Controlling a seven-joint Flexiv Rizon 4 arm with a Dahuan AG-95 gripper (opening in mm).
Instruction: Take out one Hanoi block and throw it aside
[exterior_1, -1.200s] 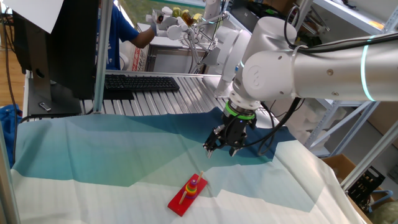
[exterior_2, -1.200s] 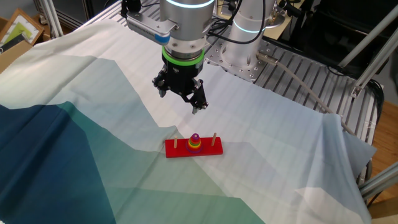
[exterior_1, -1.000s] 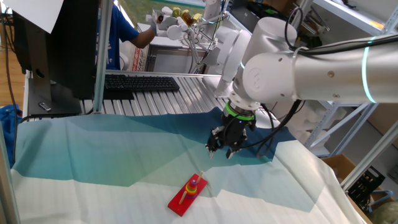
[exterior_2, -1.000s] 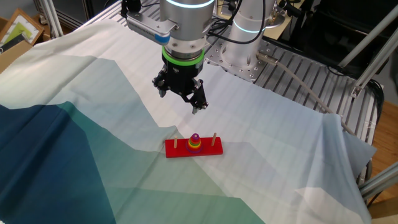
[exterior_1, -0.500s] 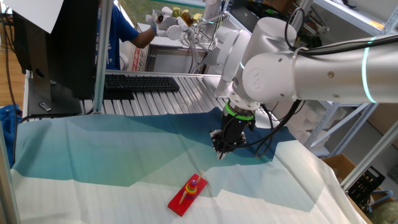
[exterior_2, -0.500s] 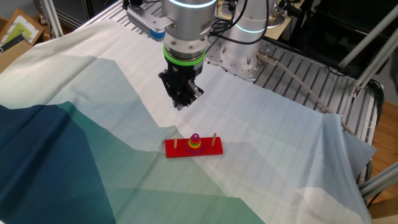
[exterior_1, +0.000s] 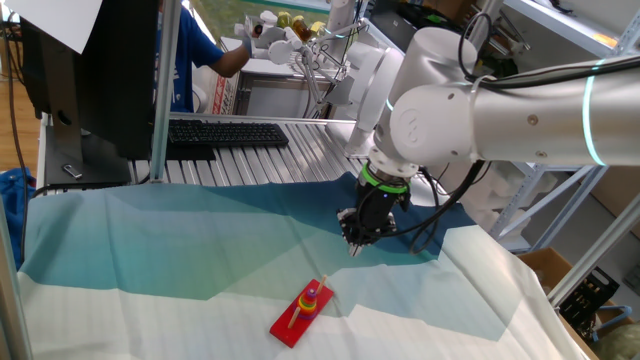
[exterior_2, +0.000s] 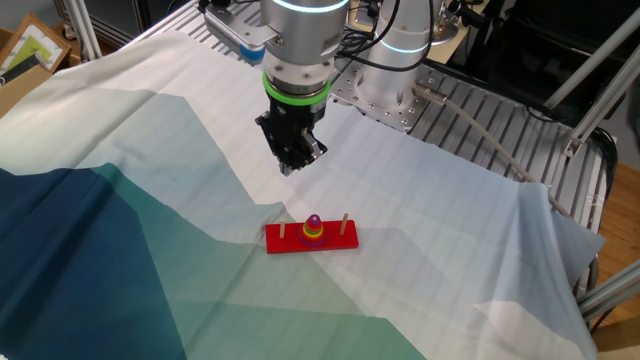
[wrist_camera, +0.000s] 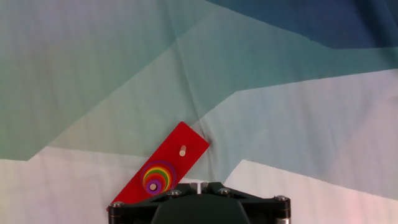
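The Hanoi block (exterior_2: 314, 219) is a tiny purple ring on top of the coloured ring stack on the middle peg of the red base (exterior_2: 285, 240). It also shows in both fixed views (exterior_1: 313, 289) and in the hand view (wrist_camera: 153, 185), ringed by larger coloured rings. My gripper (exterior_2: 292, 162) hangs above the cloth, up and to the left of the base, well apart from the stack. Its fingers are pressed together with nothing between them. In the hand view its fingertips (wrist_camera: 198, 185) show at the bottom edge, just right of the stack.
The base stands on a blue, green and white cloth (exterior_2: 120, 230) over the table. Two bare pegs (exterior_2: 345, 220) flank the stack. A keyboard (exterior_1: 225, 133) and a monitor lie at the back. A metal frame post (exterior_1: 165, 90) stands at the left.
The gripper's fingers, spread open a second ago, have closed together on nothing. The hand has turned slightly and stays at about the same place above the cloth.
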